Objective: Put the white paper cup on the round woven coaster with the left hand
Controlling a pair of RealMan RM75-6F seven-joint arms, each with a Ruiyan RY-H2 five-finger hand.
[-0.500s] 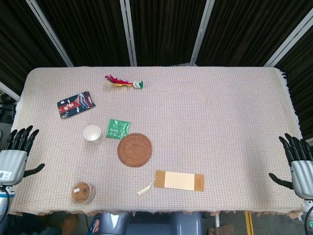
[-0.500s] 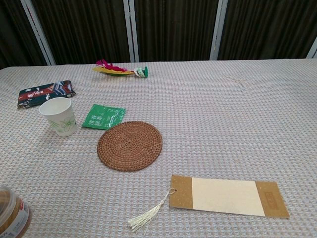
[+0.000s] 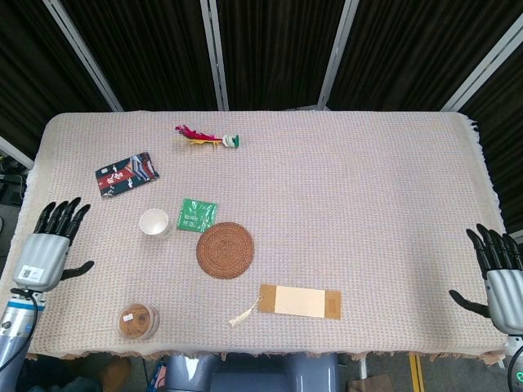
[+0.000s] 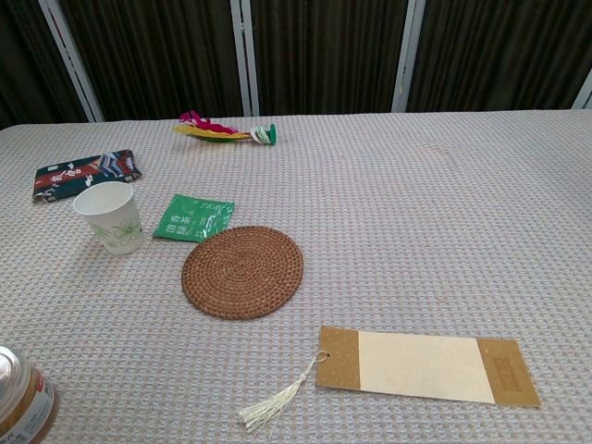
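cup: white paper cup point(image 3: 154, 222) upright, left half of worktop point(image 3: 368, 180), just beside round woven coaster point(image 3: 225, 250)
left hand point(image 3: 51, 249): fingers spread, empty, left edge
right hand point(image 3: 500, 273): fingers spread, empty, right edge

Evenly and softly lit from above, sharp throughout, faint shadows only, dark curtains beyond the left hand point(image 3: 47, 251), no glare or blur.

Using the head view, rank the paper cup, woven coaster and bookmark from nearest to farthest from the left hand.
From the left hand:
1. Paper cup, to its right on the table's left side.
2. Woven coaster, beyond the cup, toward the middle.
3. Bookmark, farthest, near the front edge.
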